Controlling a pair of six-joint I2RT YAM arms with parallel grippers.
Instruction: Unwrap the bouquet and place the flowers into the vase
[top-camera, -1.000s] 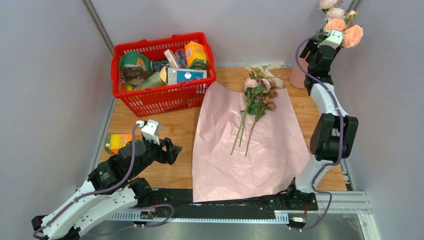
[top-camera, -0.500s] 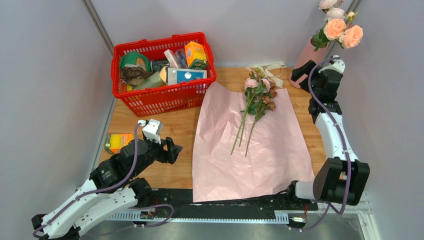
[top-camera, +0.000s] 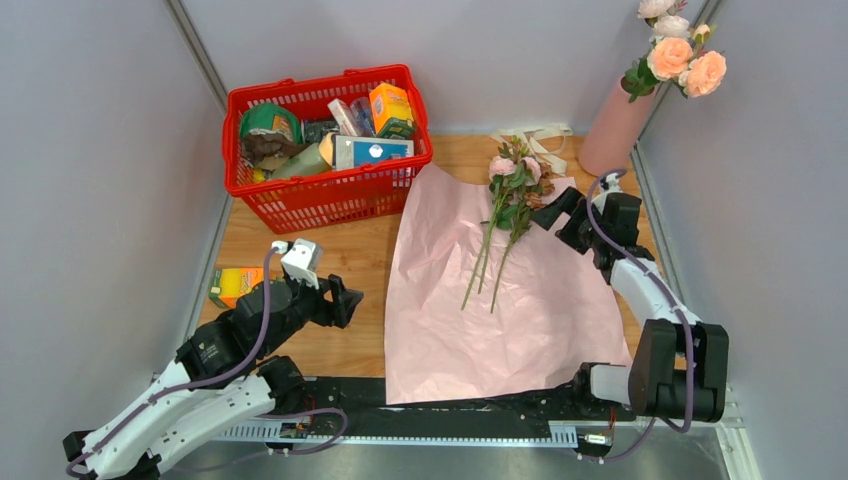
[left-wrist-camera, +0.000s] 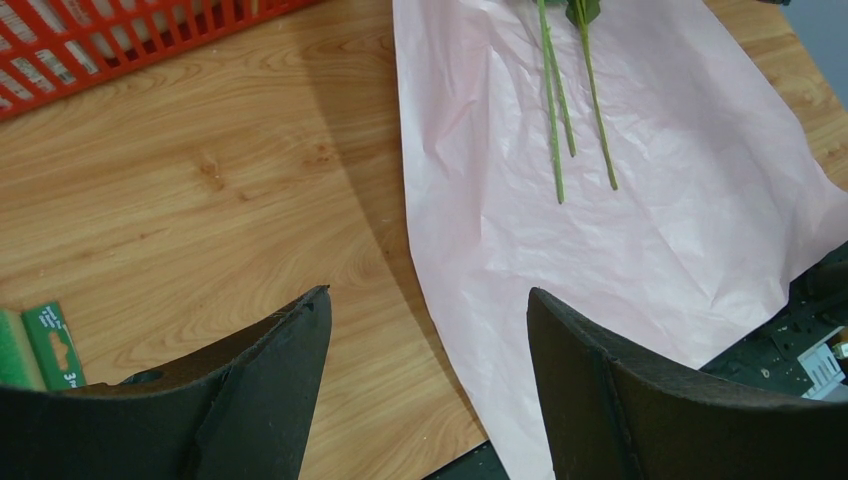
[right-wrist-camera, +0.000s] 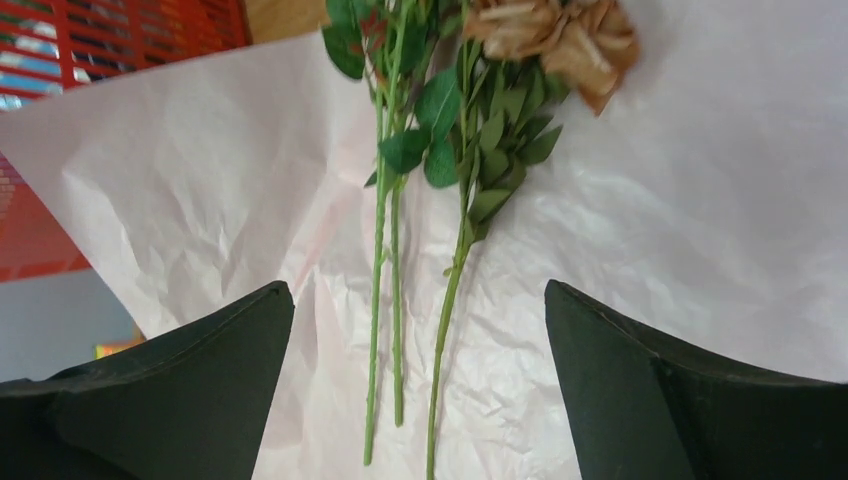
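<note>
The bouquet lies unwrapped: its pink paper (top-camera: 500, 300) is spread flat on the table, with three loose flowers (top-camera: 512, 195) at its far end. The salmon vase (top-camera: 610, 130) stands at the back right with several roses (top-camera: 680, 62) in it. My right gripper (top-camera: 553, 210) hangs open just right of the loose blooms. In the right wrist view the gripper (right-wrist-camera: 418, 292) has the green stems (right-wrist-camera: 385, 250) and a brownish bloom (right-wrist-camera: 560, 35) ahead of its spread fingers, with nothing held. My left gripper (top-camera: 350, 300) is open and empty over bare wood, left of the paper (left-wrist-camera: 650, 150).
A red basket (top-camera: 330, 195) full of groceries stands at the back left. A yellow-green box (top-camera: 235, 283) lies near the left edge. A cream ribbon (top-camera: 545, 135) lies behind the flowers. Grey walls close in on both sides.
My right arm has swung down from the vase to the flowers on the paper, its jaws widening. The left arm has not moved.
</note>
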